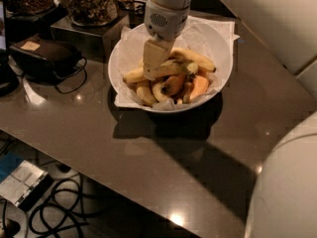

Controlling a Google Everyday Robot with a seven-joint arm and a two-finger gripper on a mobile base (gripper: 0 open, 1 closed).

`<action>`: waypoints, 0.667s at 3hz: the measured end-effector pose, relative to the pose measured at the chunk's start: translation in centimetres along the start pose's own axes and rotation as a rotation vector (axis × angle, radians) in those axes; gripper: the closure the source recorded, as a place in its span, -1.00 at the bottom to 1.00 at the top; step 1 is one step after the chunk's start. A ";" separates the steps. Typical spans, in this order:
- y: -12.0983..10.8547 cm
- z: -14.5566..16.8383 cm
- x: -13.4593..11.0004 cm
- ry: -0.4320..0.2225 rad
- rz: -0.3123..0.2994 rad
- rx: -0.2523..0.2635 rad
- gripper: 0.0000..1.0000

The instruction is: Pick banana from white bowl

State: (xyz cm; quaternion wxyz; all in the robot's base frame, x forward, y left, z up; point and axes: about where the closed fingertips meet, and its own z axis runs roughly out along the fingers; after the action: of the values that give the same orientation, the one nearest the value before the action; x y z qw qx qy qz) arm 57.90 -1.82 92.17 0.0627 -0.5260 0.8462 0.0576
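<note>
- Camera view: the gripper [153, 72] hangs straight down into the white bowl [222, 47], left of the bowl's middle, with its tip down at the fruit.
- Its beige tip meets the banana [174, 68]; whether it is clamped on it or merely touching, I cannot tell.
- The banana lies across the bowl's middle from 9 o'clock toward 3 o'clock, its darkened end toward 3 o'clock and its yellow end poking out past the gripper at 9 o'clock.
- A cleaner long banana [198, 58] lies just behind it, toward 1 o'clock.
- Short bananas [143, 92] sit at 7 o'clock in the bowl and orange pieces [199, 87] at 5 o'clock, all touching in one heap.
- Crinkled paper [130, 47] lines the bowl and sticks out over the rim.
- The arm [168, 4] rises from the gripper toward 12 o'clock and leaves the frame.
- The bowl stands on a dark glossy table [124, 148], in its far half.
- Jars [89, 4] stand at 10 o'clock from the bowl, and a black device [44, 56] lies at 9 o'clock.
- Cables [59, 212] lie on the floor at 7 o'clock in the frame.
</note>
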 end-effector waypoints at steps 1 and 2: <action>-0.2 0.0 0.0 0.003 0.002 0.004 -0.08; -0.4 0.2 0.1 0.012 0.005 0.005 -0.08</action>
State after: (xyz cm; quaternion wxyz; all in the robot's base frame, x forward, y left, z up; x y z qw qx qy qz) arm 58.25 -2.07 91.99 0.0589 -0.5241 0.8480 0.0524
